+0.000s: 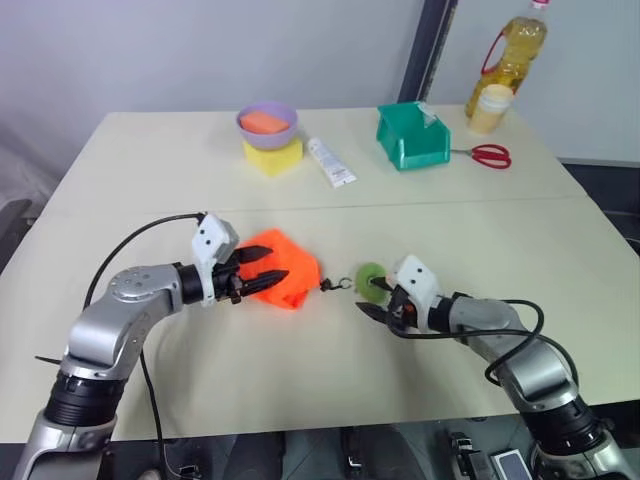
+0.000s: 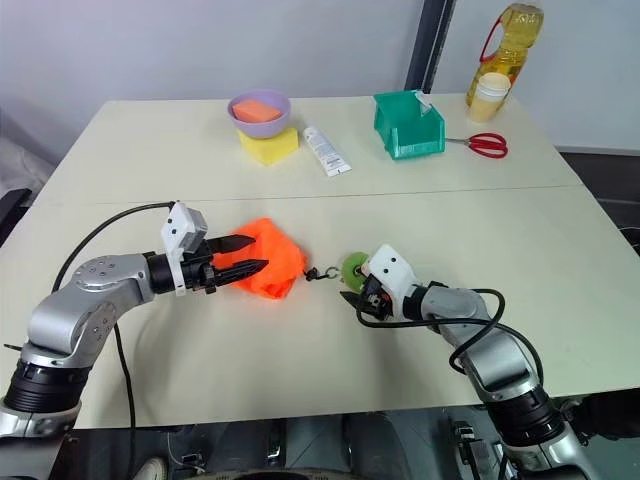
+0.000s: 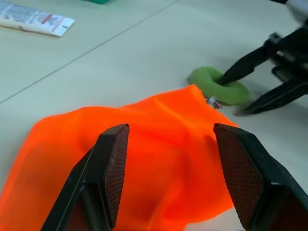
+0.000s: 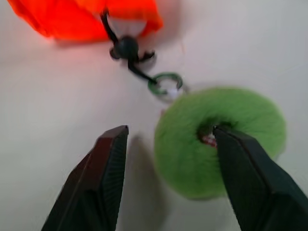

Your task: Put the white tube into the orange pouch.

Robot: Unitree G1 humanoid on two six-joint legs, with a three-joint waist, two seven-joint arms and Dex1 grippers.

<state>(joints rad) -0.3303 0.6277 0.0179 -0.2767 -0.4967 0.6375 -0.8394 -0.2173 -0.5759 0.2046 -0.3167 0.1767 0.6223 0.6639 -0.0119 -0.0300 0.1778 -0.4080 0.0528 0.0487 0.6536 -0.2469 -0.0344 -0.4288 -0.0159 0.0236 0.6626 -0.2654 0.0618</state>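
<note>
The orange pouch lies crumpled on the table's near middle. Its dark cord runs right to a round green disc. My left gripper hovers open over the pouch's left part, its fingers spread above the fabric and gripping nothing. To the right, my right gripper is open at the disc. One of its fingertips pokes into the disc's centre hole and the other rests on the table beside it. The white tube is in view at the back.
At the back stand a purple bowl with an orange block on a yellow sponge, a wide crimped-end white tube, a green bin, red scissors, a cream jar and an oil bottle.
</note>
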